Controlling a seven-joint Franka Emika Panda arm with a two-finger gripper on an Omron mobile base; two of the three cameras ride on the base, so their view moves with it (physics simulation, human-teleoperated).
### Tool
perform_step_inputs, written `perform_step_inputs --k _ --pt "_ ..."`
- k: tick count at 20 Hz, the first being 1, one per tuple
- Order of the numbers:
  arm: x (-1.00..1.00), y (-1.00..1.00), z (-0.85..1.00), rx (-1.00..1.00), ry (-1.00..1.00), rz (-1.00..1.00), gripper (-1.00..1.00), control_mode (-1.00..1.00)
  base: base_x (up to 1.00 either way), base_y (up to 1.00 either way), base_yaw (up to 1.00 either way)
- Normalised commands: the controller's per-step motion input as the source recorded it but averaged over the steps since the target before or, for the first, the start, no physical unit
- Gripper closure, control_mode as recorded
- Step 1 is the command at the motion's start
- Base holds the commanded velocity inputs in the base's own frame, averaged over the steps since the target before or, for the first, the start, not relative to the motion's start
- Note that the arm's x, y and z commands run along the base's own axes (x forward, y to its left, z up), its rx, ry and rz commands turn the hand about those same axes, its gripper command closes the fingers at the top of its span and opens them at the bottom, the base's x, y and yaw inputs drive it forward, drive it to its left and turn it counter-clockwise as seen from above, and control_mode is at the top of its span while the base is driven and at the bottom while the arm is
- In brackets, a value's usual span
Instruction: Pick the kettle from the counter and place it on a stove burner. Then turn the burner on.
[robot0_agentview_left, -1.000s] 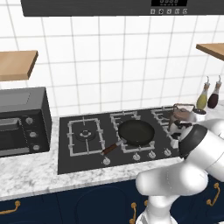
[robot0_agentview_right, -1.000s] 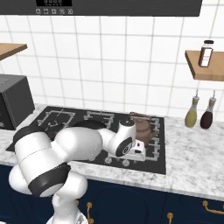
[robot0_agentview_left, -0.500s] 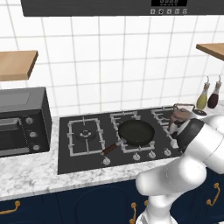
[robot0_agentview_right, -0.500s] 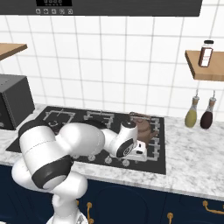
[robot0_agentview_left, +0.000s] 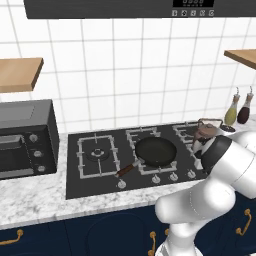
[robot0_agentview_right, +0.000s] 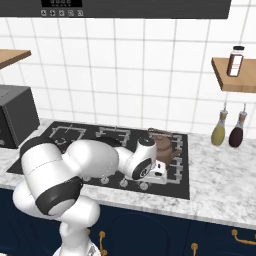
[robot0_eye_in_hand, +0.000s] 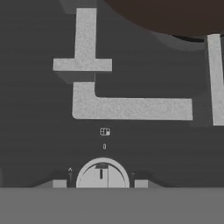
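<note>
Low over the front right edge of the black cooktop (robot0_agentview_right: 182, 186), the pincer (robot0_agentview_right: 161, 168) is pointing down at the row of silver knobs, and whether its jaws are apart or closed cannot be told, since the finger tips are barely showing. Seen from the hand camera, a round silver knob (robot0_eye_in_hand: 103, 173) is sitting straight ahead at the bottom centre, with pale grate bars (robot0_eye_in_hand: 131, 108) beyond it. The kettle (robot0_agentview_right: 164, 144) is sitting just behind the pincer on the right stove burner (robot0_agentview_left: 187, 131), apart from the fingers; its dark brown underside (robot0_eye_in_hand: 175, 15) is looming at the top of the hand camera's picture. In the left base camera the kettle (robot0_agentview_left: 206, 131) is peeking out above the arm's white elbow.

A black frying pan (robot0_agentview_left: 155, 151) is resting on the middle burner, its brown handle pointing toward the front knobs. The speckled worktop (robot0_agentview_right: 225, 180) is running on either side of the cooktop, with navy cabinet fronts and gold handles below. Two slim bottles (robot0_agentview_right: 229, 129) are standing against the white tiled wall to the right, under a wooden shelf (robot0_agentview_right: 231, 77) carrying a small jar. A dark toaster oven (robot0_agentview_left: 25, 137) is standing at the left.
</note>
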Motion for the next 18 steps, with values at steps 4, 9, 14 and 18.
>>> perform_step_inputs --k 4,9,14,18 --pt "0.0 0.0 0.0 0.0 -0.02 0.01 1.0 -1.0 0.0 0.0 0.0" --pt "0.0 0.0 0.0 -0.04 -0.12 0.18 1.0 -1.0 0.0 0.0 0.0" --pt "0.0 0.0 0.05 -0.1 -0.11 0.28 1.0 -1.0 0.0 0.0 0.0" --pt "0.0 0.03 0.01 -0.13 -0.01 0.33 1.0 -1.0 0.0 0.0 0.0"
